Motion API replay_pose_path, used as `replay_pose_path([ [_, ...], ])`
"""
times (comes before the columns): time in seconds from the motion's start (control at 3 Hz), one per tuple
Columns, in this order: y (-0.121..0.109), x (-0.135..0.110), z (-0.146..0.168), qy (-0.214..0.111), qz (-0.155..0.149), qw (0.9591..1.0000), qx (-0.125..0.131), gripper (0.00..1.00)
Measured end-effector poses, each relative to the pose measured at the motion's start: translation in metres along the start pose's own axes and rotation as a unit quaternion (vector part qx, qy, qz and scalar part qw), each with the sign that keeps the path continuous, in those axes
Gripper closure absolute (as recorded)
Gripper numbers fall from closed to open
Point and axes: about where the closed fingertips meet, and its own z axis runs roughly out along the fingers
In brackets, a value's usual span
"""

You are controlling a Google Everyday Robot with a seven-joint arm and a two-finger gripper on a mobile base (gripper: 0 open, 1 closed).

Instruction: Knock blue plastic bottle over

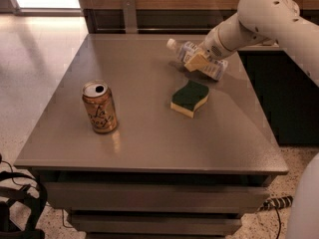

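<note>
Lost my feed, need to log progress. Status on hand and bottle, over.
Hand at far right of table, on the blue plastic bottle. Bottle off upright, cap pointing left. Sponge and can nearer, apart from it.

No wording can be read. The gold drink can (100, 108) carries dark cursive lettering, too blurred to make out. The blue plastic bottle (185, 50), at the far side of the counter (149, 148) with the end effector (197, 62) against it, has a pale label with illegible dark print.
</note>
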Motion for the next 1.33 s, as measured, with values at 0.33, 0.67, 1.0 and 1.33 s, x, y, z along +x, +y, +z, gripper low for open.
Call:
replay_pose_path([
  [0.33, 0.0006, -0.0002, 0.0009, 0.000, 0.000, 1.0000, -0.001, 0.28],
  [0.67, 0.0019, -0.0002, 0.0033, 0.001, 0.000, 1.0000, -0.003, 0.05],
  [1.0, 0.0031, -0.0002, 0.0054, 0.001, -0.001, 1.0000, -0.005, 0.00],
  [1.33, 0.0031, -0.0001, 0.0055, 0.001, -0.001, 1.0000, -0.005, 0.00],
])
